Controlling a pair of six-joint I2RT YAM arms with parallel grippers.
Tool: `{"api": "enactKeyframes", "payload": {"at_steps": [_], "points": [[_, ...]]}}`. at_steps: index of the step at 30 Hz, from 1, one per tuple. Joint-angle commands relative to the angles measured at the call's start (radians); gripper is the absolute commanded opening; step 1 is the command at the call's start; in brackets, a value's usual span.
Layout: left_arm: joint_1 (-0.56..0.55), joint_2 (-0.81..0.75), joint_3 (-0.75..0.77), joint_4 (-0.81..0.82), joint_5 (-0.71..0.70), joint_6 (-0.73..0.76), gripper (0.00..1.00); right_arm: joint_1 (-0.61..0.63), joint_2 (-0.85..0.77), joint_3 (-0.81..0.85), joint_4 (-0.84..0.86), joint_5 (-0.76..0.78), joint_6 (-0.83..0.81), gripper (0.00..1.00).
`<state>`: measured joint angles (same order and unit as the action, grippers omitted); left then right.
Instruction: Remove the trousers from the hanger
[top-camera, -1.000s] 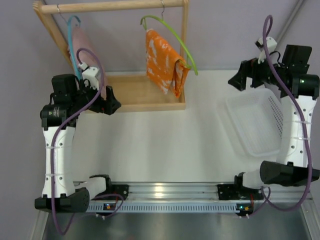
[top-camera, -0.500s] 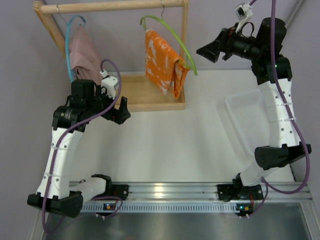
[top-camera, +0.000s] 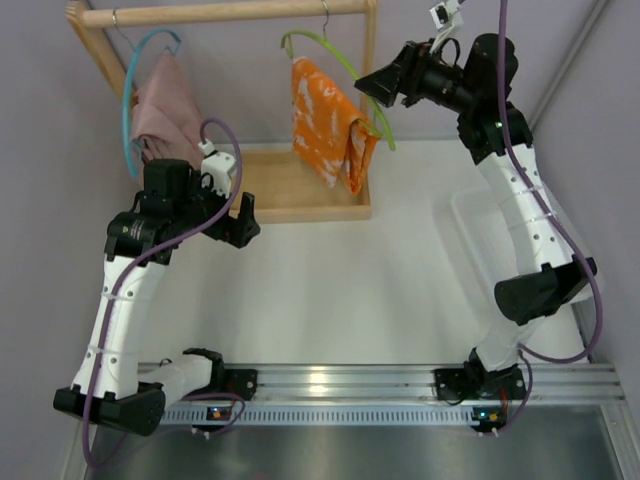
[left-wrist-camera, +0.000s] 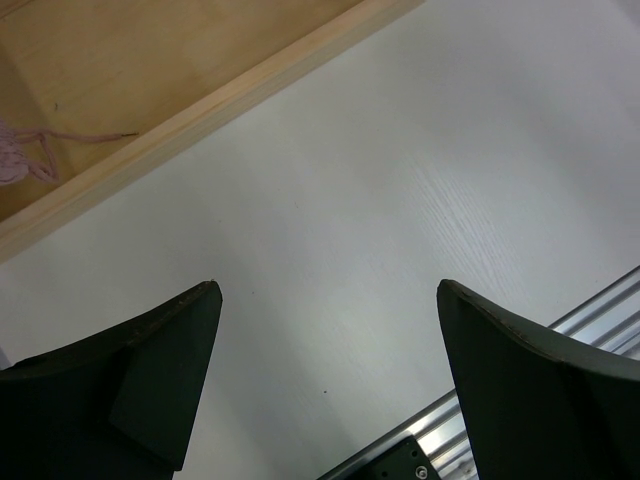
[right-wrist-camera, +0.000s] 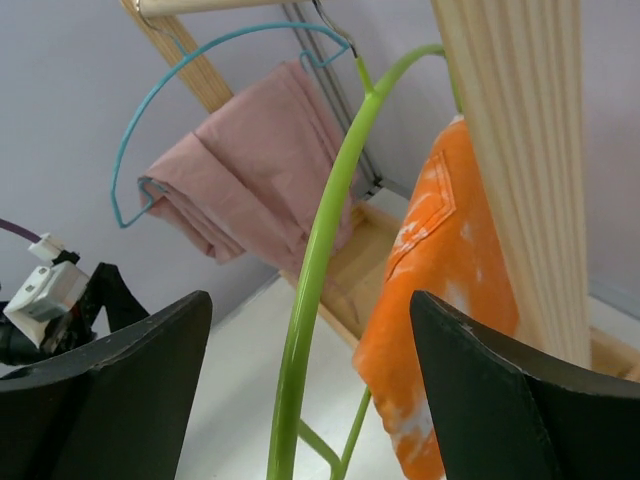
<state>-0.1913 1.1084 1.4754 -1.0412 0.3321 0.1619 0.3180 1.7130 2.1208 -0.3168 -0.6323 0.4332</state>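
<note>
Approach seems underway: right pincer (top-camera: 365, 86), spread and empty, hovers by the right post of the wooden rack (top-camera: 230, 12), facing the orange trousers (top-camera: 322, 122) on their green hanger (top-camera: 352, 70), next needing to pinch the hanger; left pincer (top-camera: 240, 216), likewise spread, hangs at the rack's base.

The green hanger (right-wrist-camera: 322, 240) arcs straight through the gap between the spread fingers of the right end effector (right-wrist-camera: 310, 390). The rack's wooden post (right-wrist-camera: 510, 140) crowds one finger, and the orange trousers (right-wrist-camera: 440, 290) hang just behind. Bare bench (left-wrist-camera: 400, 180) lies free under the wide-spread left end effector (left-wrist-camera: 330, 380), bounded ahead by the rack's base (left-wrist-camera: 150, 80).
</note>
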Motion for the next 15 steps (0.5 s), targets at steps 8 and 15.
{"api": "enactKeyframes", "payload": {"at_steps": [8,15], "points": [[-0.005,-0.033,-0.007,0.024,-0.013,-0.033,0.96,0.092,0.036,-0.119,0.344,-0.118,0.438,0.61],[-0.005,-0.05,-0.038,0.026,-0.013,-0.041,0.96,0.107,0.028,-0.199,0.547,-0.132,0.692,0.41]]}}
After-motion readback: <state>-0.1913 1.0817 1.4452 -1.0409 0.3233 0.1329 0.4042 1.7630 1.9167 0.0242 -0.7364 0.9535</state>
